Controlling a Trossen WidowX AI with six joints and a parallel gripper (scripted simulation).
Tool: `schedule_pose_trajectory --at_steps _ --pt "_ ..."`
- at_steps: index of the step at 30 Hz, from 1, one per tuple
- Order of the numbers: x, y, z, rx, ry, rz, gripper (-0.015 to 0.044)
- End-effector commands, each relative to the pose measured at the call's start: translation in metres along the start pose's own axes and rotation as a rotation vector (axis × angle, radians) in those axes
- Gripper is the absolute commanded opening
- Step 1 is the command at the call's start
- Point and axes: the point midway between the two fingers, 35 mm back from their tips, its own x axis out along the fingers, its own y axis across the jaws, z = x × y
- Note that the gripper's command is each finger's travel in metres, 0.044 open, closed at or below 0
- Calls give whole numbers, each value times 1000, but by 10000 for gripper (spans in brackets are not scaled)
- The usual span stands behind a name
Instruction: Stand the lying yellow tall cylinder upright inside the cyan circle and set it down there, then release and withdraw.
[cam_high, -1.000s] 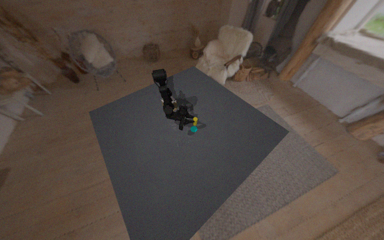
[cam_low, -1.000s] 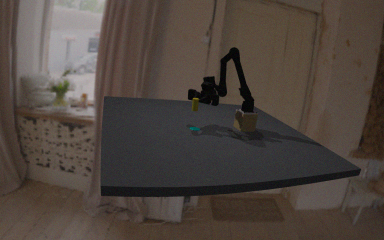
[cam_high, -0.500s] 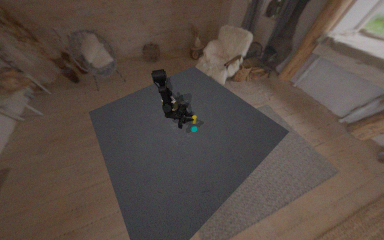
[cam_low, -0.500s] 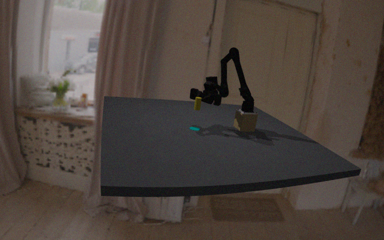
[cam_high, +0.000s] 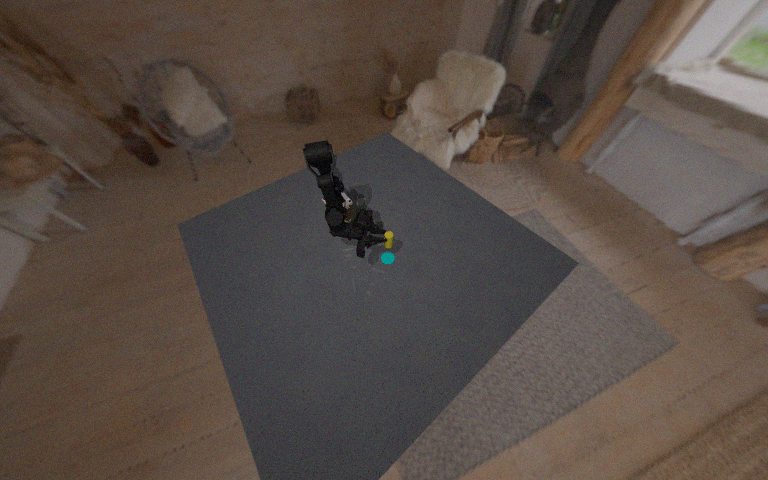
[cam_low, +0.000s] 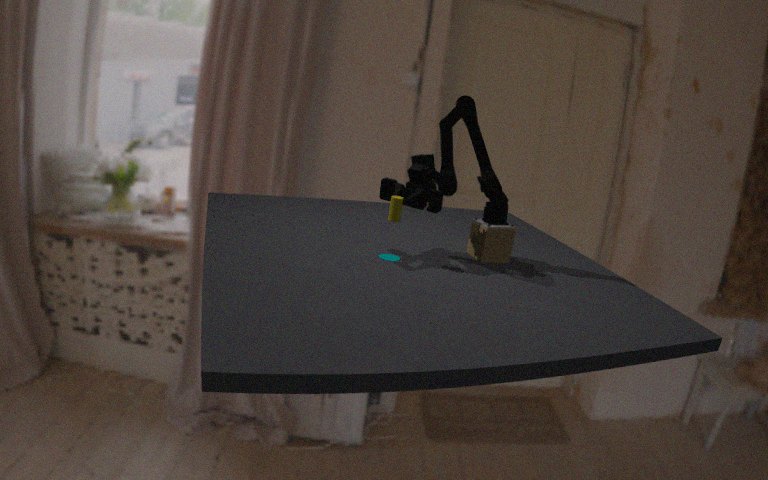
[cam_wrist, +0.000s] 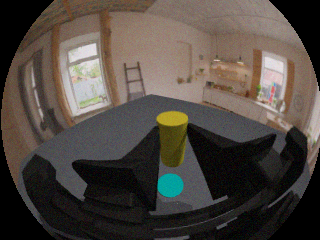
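Observation:
The yellow tall cylinder (cam_high: 388, 240) (cam_low: 395, 208) (cam_wrist: 172, 141) is held in the air, close to upright with a slight tilt in the exterior view. My gripper (cam_high: 386, 236) (cam_wrist: 172, 128) is shut on it, one finger on each side near its upper part. The cyan circle (cam_high: 387, 258) (cam_low: 389, 257) (cam_wrist: 170, 185) lies flat on the table, well below the cylinder's lower end. In the wrist view the whole circle shows, a little below the cylinder's bottom.
The dark grey table (cam_high: 339, 350) (cam_low: 317, 316) lies under the arm. The arm's base stands on a tan block (cam_low: 491, 242) at the right in the exterior view. Shadows of the arm fall on the table beside the circle.

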Motion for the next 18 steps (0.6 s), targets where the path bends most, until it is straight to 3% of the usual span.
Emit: schedule_pose_trajectory --at_steps 1,18 --pt "2 -1 -10 -15 6 9 105" --pt "6 -2 -57 -84 34 32 105"
